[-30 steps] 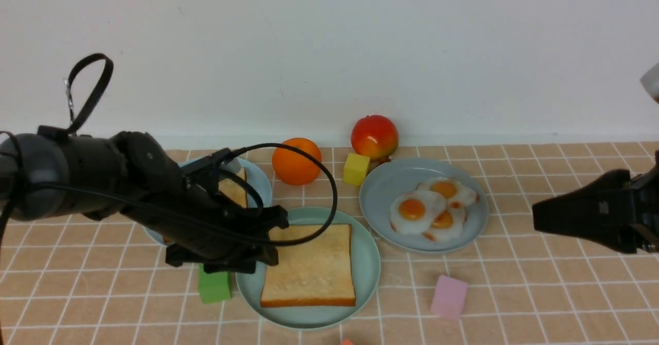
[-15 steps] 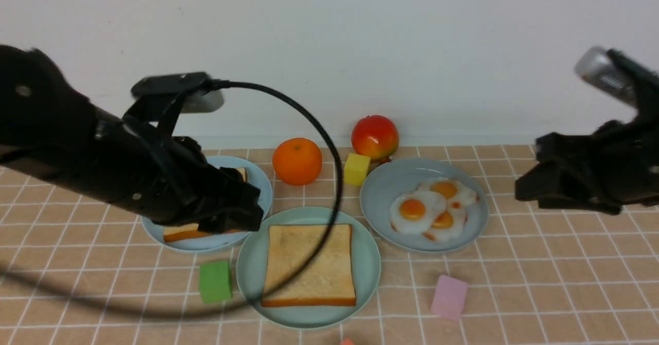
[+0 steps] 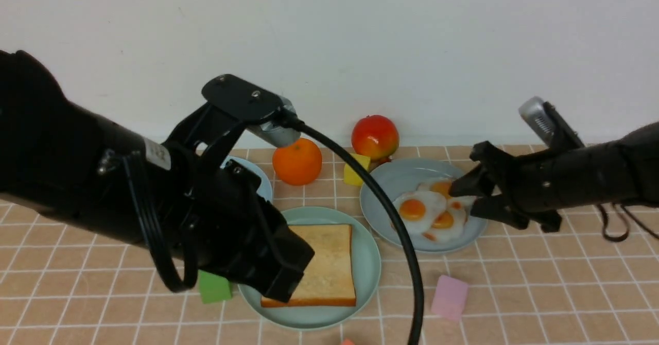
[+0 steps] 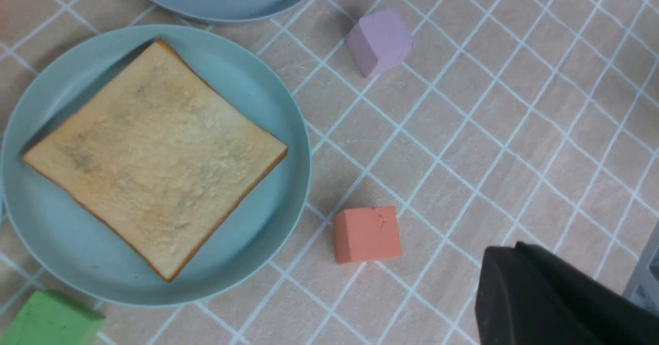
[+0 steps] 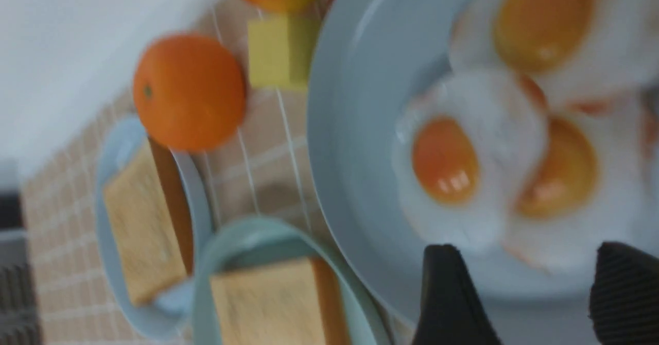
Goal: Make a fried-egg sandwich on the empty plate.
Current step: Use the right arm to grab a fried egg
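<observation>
Over the grey-blue plate [image 3: 378,201], the fingers of my right gripper [image 5: 525,283] are spread wide, blurred against three eggs [image 5: 463,159], the task's among them. Beside the mint plate [image 3: 368,278], my left gripper [image 4: 520,283] is shut, its arm covering part of the bread [image 3: 329,268] lying there and most of the pale blue plate [image 3: 262,180]. An orange [image 3: 297,161] sits on the tiled tabletop [image 3: 540,304], a white wall [image 3: 329,51] behind. The coral block [image 3: 347,342] is cut off in the front view.
</observation>
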Controlling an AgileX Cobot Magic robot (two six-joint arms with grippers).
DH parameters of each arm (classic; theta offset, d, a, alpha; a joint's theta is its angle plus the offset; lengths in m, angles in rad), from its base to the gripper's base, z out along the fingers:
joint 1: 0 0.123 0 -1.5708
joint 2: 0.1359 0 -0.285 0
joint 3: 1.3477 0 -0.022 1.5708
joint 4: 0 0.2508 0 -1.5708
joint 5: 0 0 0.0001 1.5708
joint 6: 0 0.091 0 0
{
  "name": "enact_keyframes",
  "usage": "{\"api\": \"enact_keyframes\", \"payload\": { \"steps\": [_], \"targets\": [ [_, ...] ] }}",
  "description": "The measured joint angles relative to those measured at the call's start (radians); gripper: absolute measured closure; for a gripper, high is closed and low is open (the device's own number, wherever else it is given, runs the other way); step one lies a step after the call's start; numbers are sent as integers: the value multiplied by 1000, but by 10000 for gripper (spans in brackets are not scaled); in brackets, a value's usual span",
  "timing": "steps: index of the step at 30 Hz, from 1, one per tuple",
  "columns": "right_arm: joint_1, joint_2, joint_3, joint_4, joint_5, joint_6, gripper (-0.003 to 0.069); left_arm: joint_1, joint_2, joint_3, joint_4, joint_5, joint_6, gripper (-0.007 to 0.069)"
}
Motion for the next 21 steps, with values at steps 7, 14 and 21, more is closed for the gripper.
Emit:
{"api": "enact_keyframes", "payload": {
  "steps": [7,14,21],
  "targets": [
    [0,94,-1,322,-26,-274,272,0,3,0,2,-1,-1,638],
    [0,137,-28,350,-30,-326,272,0,3,0,2,-8,-4,638],
    [0,178,-62,350,1,-328,272,0,4,0,2,-12,-8,638]
  ]
}}
